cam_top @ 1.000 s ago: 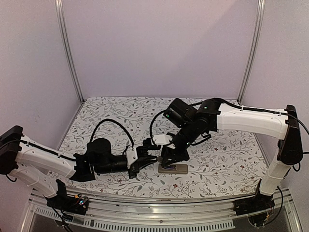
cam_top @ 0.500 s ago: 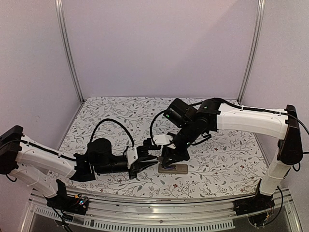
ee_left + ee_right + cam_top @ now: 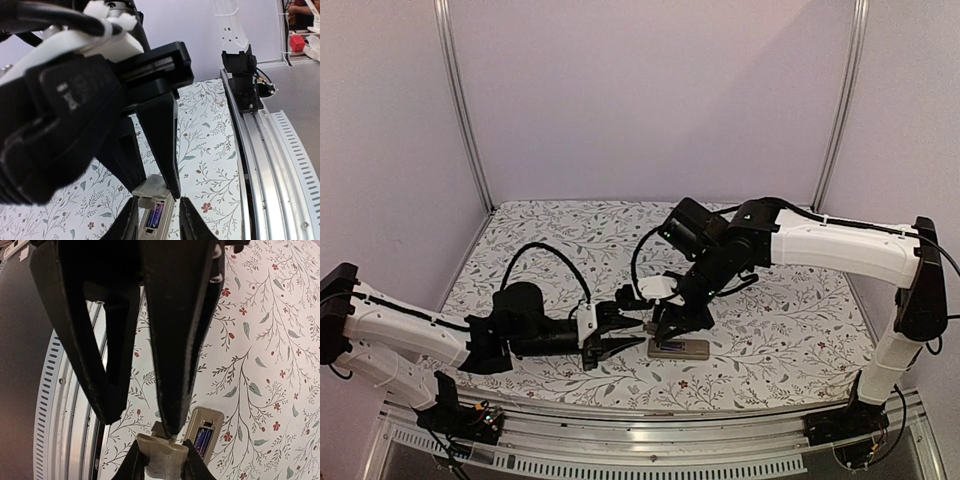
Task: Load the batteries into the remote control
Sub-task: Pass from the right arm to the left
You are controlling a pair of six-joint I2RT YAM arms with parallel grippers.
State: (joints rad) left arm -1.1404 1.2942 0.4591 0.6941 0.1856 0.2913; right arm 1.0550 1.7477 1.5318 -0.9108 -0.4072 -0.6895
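Note:
The remote control lies back-up on the flowered table with its compartment open. Both batteries sit side by side in that compartment, dark with a purple sheen. A grey-tan battery cover hangs just off the remote's left end, and my right gripper is shut on it. My left gripper reaches in from the left with its fingers spread, holding nothing. In the left wrist view the remote shows between those fingers. One left fingertip meets the cover's top edge.
An aluminium rail runs along the table's near edge, in front of the left gripper. Metal frame posts and pale walls close in the back and sides. The two arms crowd together over the table's front middle.
The left gripper's fingers, nearly together a moment ago, have spread apart, and the left arm has eased slightly leftward. The right arm and the cover it holds have stayed put.

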